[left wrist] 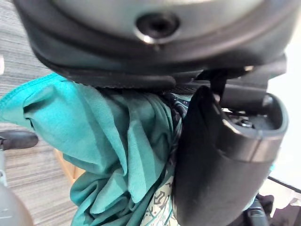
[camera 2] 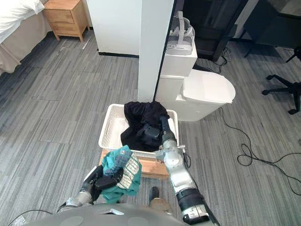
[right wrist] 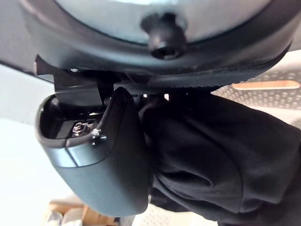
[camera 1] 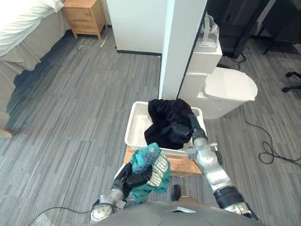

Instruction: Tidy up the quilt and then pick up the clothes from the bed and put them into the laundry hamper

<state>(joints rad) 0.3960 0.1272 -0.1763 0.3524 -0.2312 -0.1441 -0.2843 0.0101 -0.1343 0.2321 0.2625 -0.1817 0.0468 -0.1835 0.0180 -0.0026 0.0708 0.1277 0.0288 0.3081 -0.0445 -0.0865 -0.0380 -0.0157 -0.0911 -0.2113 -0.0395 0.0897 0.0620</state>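
While the right hand (right wrist: 103, 155) stood clenched on a black garment (camera 1: 164, 113) over the hamper (camera 1: 134, 123), the left hand (left wrist: 221, 169) gripped a teal garment (camera 1: 143, 162) just short of it — soft, light, floppy cloth, I judged, best bunched mid-fold.

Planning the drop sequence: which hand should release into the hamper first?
Right, probably. The right hand grips the black garment over the white hamper; the left hand holds the teal garment short of it, nearer the robot.

Head stereo pair looks down, sharing hamper (camera 1: 134, 123); wrist views close: teal garment (left wrist: 117, 141), black garment (right wrist: 221, 155).
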